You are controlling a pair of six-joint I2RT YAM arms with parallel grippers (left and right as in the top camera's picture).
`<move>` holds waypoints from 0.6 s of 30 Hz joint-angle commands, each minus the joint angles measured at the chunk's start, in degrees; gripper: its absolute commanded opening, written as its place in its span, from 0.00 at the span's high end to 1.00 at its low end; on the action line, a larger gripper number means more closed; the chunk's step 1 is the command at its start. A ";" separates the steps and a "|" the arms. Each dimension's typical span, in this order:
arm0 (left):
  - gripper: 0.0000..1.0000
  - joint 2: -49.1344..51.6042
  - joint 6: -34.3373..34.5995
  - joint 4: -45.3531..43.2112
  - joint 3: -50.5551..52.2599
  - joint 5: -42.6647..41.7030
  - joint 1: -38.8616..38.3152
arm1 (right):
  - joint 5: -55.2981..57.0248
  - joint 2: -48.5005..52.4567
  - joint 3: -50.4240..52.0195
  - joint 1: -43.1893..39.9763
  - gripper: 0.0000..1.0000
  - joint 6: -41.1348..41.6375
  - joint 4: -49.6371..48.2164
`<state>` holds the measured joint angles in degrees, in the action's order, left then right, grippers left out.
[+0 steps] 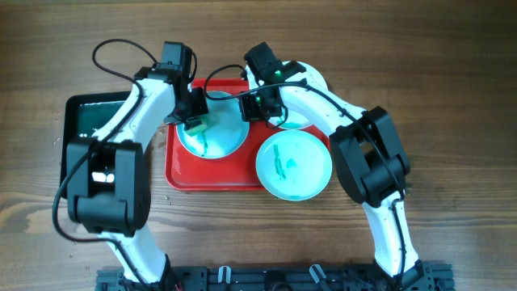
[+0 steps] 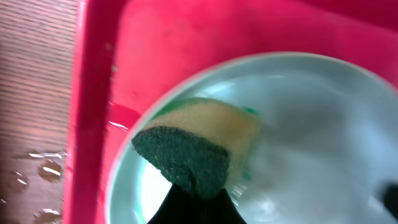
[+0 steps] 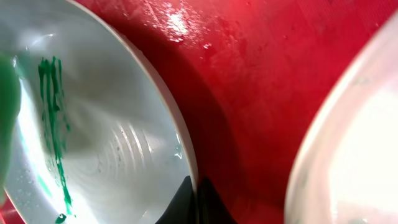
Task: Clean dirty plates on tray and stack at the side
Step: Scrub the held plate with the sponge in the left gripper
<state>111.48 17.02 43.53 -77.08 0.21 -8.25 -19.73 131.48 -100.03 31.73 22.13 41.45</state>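
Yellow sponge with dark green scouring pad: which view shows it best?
Left wrist: the sponge fills mid-frame, on the pale round plate. Overhead shows only a small patch; right wrist, at most a green edge blur.

Wooden table (image 1: 452,97) carries the red tray (image 1: 182,174) beside a black tray (image 1: 81,121).

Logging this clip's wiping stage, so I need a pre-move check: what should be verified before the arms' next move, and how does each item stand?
1. Grip: left gripper holds sponge: ok.
2. Contact: sponge rests on left plate: ok.
3. Hold: right gripper steadies that plate's rim: ok, its fingers appear to straddle it.
4. Is left plate clean: not ok, green smear shows.
5. Is front plate clean: not ok, smeared; it overhangs the tray edge.
6. Is back plate clean: cannot tell, right arm covers most of it.
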 commanded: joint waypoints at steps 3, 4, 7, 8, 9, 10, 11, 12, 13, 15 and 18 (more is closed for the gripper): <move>0.96 5.09 -0.76 -2.69 0.37 5.05 -0.37 | -2.51 1.33 0.42 -0.74 0.96 -1.20 -1.03; 0.96 5.57 -0.79 -2.69 0.37 3.87 -0.70 | -2.51 1.33 0.42 -0.74 0.96 -1.18 -1.22; 0.96 6.40 -4.17 -1.18 0.37 -2.82 -2.54 | -2.54 1.40 0.42 -0.85 0.96 -1.18 -1.53; 0.96 6.40 -8.35 2.51 0.37 -7.89 -3.17 | -2.56 1.40 0.42 -0.85 0.96 -1.20 -1.53; 0.96 6.45 -11.80 4.24 0.37 -11.39 -3.34 | -2.56 1.40 0.42 -0.85 0.96 -1.20 -1.53; 0.96 6.45 -15.41 5.49 0.37 -13.99 -3.48 | -2.54 1.40 0.42 -0.85 0.96 -1.22 -1.57; 0.96 6.45 -20.37 7.63 0.37 -17.70 -3.54 | -2.56 1.40 0.42 -0.85 0.96 -1.20 -1.68; 0.96 6.45 -23.26 9.20 0.37 -19.58 -3.54 | -2.58 1.40 0.42 -0.85 0.96 -1.20 -1.77; 0.96 6.45 -24.35 9.55 0.37 -19.69 -3.54 | -2.58 1.40 0.42 -0.85 0.96 -1.18 -1.77; 0.96 6.45 -24.33 6.88 0.37 -19.69 -3.50 | -2.58 1.40 0.42 -0.85 0.96 -1.16 -1.77; 0.96 6.45 -13.49 -1.77 0.37 -9.25 -3.54 | -2.58 1.40 0.42 -0.85 0.96 -1.16 -1.75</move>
<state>115.63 -3.62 48.34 -77.56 -14.68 -10.90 -20.67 131.55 -99.66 30.52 21.08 40.18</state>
